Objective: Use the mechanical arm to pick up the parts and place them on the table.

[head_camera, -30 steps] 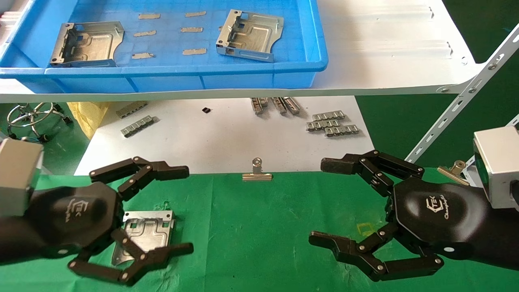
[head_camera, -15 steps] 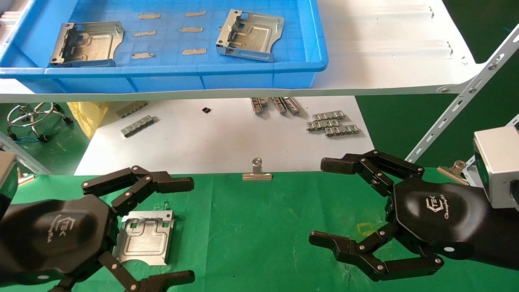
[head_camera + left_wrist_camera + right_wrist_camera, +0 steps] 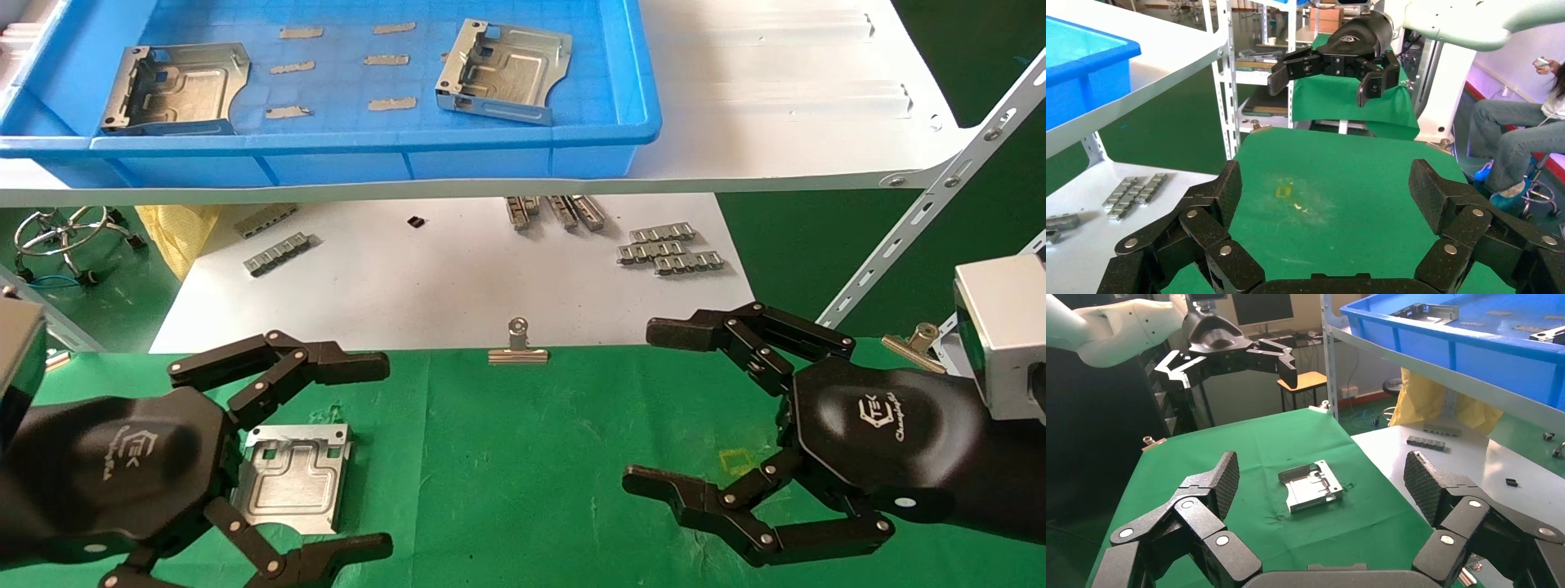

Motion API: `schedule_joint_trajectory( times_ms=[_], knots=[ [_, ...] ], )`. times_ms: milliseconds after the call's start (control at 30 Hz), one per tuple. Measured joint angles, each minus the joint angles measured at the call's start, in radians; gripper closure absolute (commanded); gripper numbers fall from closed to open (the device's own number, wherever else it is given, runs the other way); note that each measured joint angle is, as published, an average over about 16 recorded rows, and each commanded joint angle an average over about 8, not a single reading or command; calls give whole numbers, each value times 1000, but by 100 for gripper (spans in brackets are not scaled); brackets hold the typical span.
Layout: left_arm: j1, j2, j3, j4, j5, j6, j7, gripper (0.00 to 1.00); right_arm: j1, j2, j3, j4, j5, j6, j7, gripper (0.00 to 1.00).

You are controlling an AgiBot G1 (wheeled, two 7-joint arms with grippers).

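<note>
One silver-grey bracket (image 3: 294, 482) lies flat on the green table (image 3: 523, 457), at its left part. My left gripper (image 3: 368, 457) is open and empty, its black fingers spread on either side of the bracket and not touching it. The right wrist view shows the bracket (image 3: 1312, 487) lying free, with the left hand (image 3: 1223, 352) raised over the cloth beyond it. Two more brackets (image 3: 176, 86) (image 3: 502, 73) lie in the blue bin (image 3: 368, 155) on the shelf. My right gripper (image 3: 654, 407) is open and empty over the table's right part; it also shows in the left wrist view (image 3: 1333, 58).
The white shelf board (image 3: 776, 122) overhangs the far side, with a slanted metal strut (image 3: 923, 220) at the right. Below it a white sheet (image 3: 458, 286) carries ridged metal strips (image 3: 670, 249). A binder clip (image 3: 517, 347) grips the cloth's far edge. A yellow mark (image 3: 739, 461) lies by the right hand.
My left hand has moved only a little above the bracket, which still lies flat on the cloth. The right arm has not moved.
</note>
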Motion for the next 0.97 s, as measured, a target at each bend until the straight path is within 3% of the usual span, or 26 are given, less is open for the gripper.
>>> schedule_joint_trajectory(
  times_ms=[967],
  knots=[
    [-5, 2, 5, 10, 4, 2, 4, 0, 0, 0, 0, 0, 0, 0, 0, 0]
  ],
)
